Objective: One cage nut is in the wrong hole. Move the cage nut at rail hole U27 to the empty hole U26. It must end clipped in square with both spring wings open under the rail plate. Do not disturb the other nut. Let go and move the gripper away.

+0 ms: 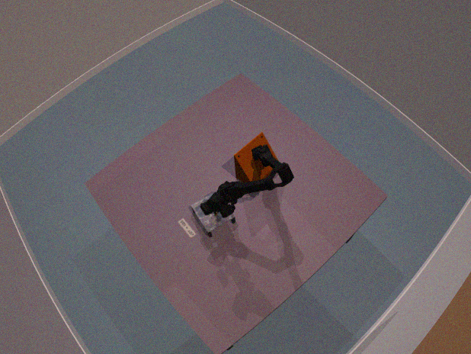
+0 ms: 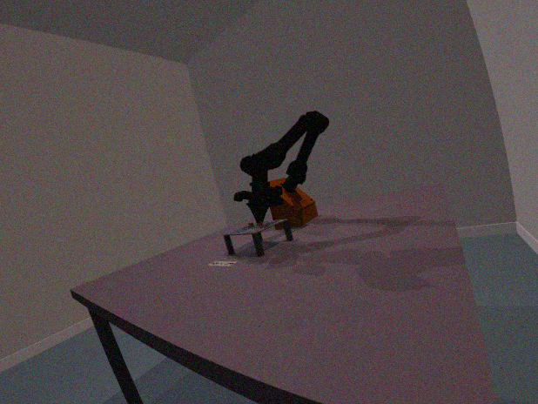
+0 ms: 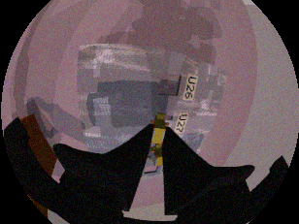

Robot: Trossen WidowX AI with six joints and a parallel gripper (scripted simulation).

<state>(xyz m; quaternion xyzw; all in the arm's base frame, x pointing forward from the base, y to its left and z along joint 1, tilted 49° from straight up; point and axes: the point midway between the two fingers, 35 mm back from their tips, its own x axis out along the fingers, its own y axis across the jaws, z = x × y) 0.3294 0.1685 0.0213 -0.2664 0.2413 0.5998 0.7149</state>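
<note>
Cage nut pinched at U27, hole U26 open just beside it

I have the dark fingers point(image 2: 259, 213) pointing down over a pale, raised rail plate point(image 1: 209, 225) point(image 2: 239, 232) point(image 3: 116, 59). They are clenched on the yellowish cage nut point(image 3: 160, 119), at the place marked by the U27 label point(image 3: 182, 123), which sits near three o'clock from it in my wrist view. I cannot tell whether the nut is seated or lifted, and its spring wings are unclear.

Near one o'clock from the nut is the square hole U26 point(image 3: 169, 86), unfilled, with its U26 label point(image 3: 190, 87) at three o'clock. A second yellowish piece point(image 3: 157, 151) shows between my fingers, toward six o'clock; I cannot tell what it is.

From above, the orange base point(image 1: 244, 154) point(image 2: 305, 215) of my black arm point(image 1: 249, 187) point(image 2: 279, 151) stands at about two o'clock from the plate, and a printed card point(image 1: 187, 227) point(image 2: 222, 264) lies on the pinkish bench point(image 1: 152, 172) point(image 2: 305, 313) at eight o'clock.
</note>
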